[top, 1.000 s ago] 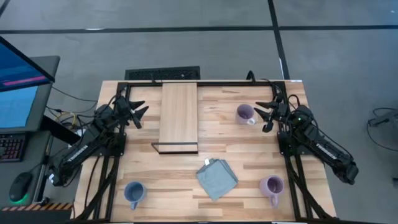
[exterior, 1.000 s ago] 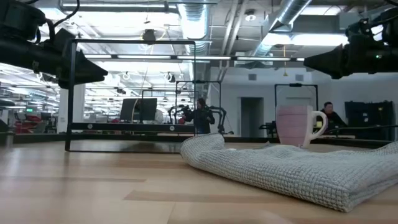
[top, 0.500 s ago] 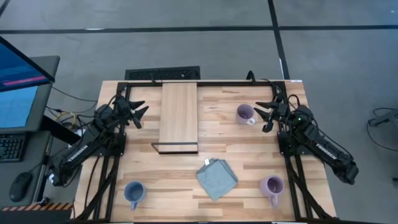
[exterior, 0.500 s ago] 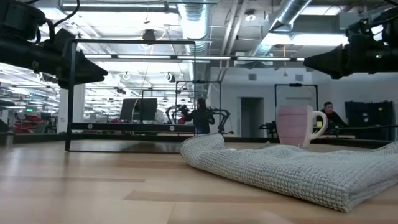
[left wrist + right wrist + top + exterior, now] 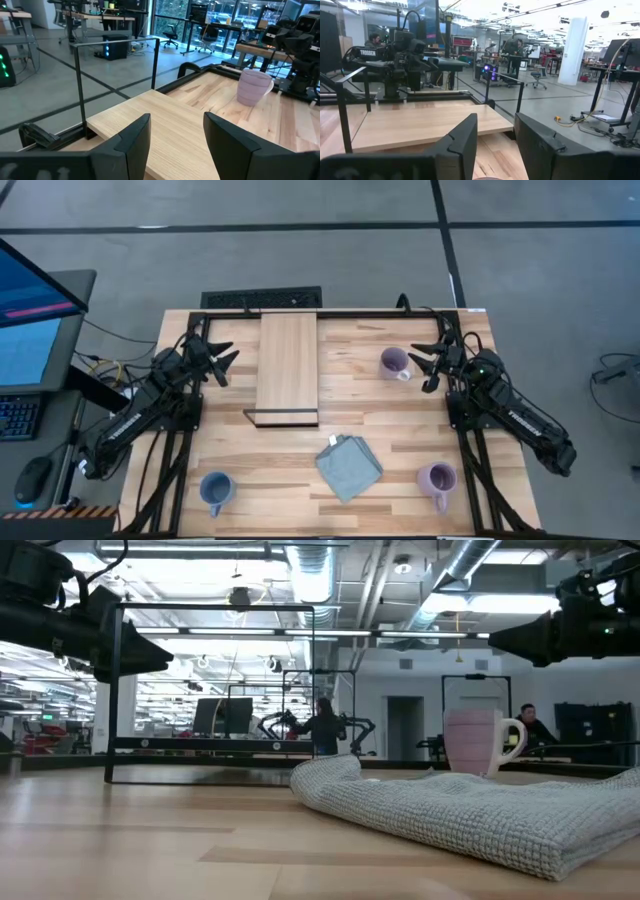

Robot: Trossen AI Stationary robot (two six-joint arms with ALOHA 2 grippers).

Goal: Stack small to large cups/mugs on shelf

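Observation:
Three mugs stand upright on their bases on the table. One lilac mug (image 5: 394, 363) is toward the far right, another lilac mug (image 5: 437, 478) is near the right front, and the blue mug (image 5: 215, 489) is near the left front. The light-wood shelf (image 5: 288, 365) lies lengthwise at the far middle. My left gripper (image 5: 225, 365) hangs open just left of the shelf, pointing at it (image 5: 175, 140). My right gripper (image 5: 420, 368) hangs open just right of the far lilac mug (image 5: 254, 86), and its fingers face the shelf (image 5: 420, 125).
A folded grey-blue cloth (image 5: 349, 467) lies near the front middle, between the blue mug and the near lilac mug, and fills the foreground in the low view (image 5: 470, 805). A thin black metal frame (image 5: 80, 75) rises around the shelf. A person stands in the room behind the table (image 5: 325, 728).

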